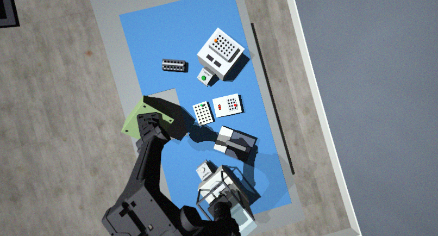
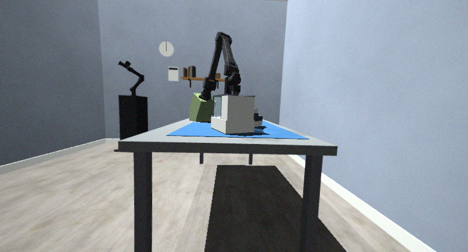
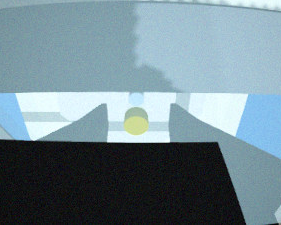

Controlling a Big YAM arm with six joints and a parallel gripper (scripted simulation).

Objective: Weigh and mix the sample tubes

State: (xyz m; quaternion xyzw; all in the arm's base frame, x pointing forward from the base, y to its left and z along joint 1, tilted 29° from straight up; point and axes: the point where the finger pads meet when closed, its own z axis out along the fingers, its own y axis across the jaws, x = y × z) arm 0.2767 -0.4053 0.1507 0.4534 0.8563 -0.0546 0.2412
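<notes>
Partly open, gripper (image 1: pixel 221 200) (image 2: pixel 233 90) (image 3: pixel 139 106) over the balance (image 1: pixel 209 185) (image 2: pixel 240 114), fingers apart, yellow cap (image 3: pixel 136 125) between them, ungripped.

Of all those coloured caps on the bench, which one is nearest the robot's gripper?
The yellow cap: it shows in the gap between the spread fingers, while the green, red and orange caps sit on stations farther off.

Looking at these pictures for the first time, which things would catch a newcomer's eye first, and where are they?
Most likely the bright blue mat, spread over the bench. Then the dark arm, which bends from on top of the pale green block to the glass-boxed balance. In the wrist view, a yellow cap stands out between the gripper's fingers.
</notes>
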